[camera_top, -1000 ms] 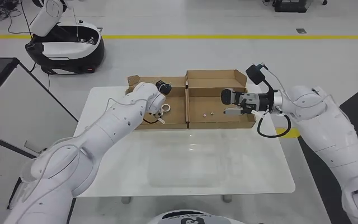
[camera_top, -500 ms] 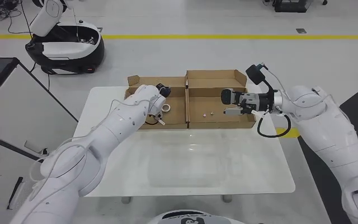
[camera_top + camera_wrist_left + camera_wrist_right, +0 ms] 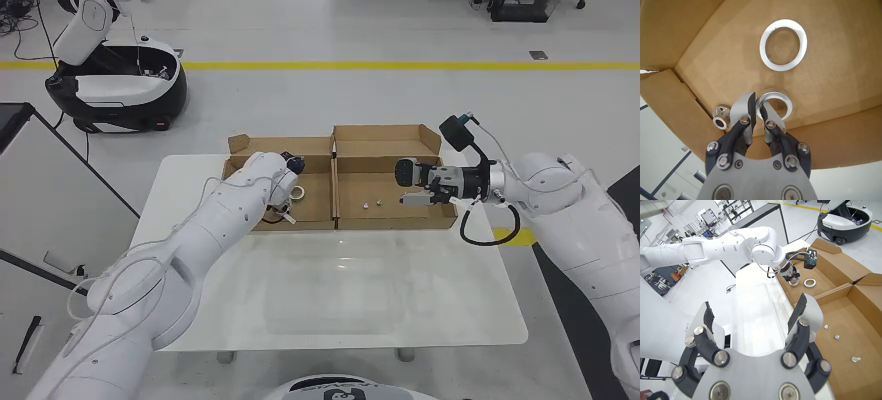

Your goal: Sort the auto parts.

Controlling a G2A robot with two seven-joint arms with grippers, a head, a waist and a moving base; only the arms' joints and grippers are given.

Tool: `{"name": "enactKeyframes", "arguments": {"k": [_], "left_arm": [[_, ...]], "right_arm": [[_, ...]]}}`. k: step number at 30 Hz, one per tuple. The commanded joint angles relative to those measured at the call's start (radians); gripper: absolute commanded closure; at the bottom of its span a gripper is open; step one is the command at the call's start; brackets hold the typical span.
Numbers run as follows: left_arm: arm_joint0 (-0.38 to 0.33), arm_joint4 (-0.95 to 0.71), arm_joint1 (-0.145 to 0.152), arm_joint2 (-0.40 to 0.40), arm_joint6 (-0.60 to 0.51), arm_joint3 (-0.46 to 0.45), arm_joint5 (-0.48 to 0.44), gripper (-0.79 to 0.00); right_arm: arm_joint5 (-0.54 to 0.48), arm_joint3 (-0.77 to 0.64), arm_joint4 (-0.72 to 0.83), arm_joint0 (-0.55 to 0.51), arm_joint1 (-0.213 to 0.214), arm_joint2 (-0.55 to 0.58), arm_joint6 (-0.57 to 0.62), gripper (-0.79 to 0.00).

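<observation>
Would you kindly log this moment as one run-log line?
left tool: shut on ring in left box | right tool: open, over right box

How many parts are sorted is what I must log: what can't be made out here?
Left wrist view: the gripped ring's near rim, behind the left hand's fingers.
Same view: part of the hub, behind a finger.
Top view: small parts in the right box, too small to identify.

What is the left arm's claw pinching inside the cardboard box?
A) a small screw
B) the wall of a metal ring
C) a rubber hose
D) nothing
B: the left gripper has one finger inside and one outside the metal ring, closed on its wall.
</observation>
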Motion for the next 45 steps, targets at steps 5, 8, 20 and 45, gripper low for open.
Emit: {"name": "enactKeyframes", "arguments": {"k": [5, 8, 20, 45], "left_arm": [[-0.002, -0.004, -0.017, -0.01, 0.007, 0.038, -0.021, -0.018], [-0.002, -0.011, -0.024, -0.018, 0.019, 0.051, -0.034, -0.317], [-0.016, 0.009, -0.042, -0.044, 0.045, 0.066, -0.046, -0.785], [-0.021, 0.035, -0.033, -0.07, 0.062, 0.044, -0.084, -0.785]], "right_arm": [[0.0, 0.0, 0.0, 0.0, 0.0, 0.0, 0.0, -0.785], [0.0, 0.0, 0.0, 0.0, 0.0, 0.0, 0.0, -0.785], [0.0, 0.0, 0.0, 0.0, 0.0, 0.0, 0.0, -0.785], [0.0, 0.0, 0.0, 0.0, 0.0, 0.0, 0.0, -0.785]]}}
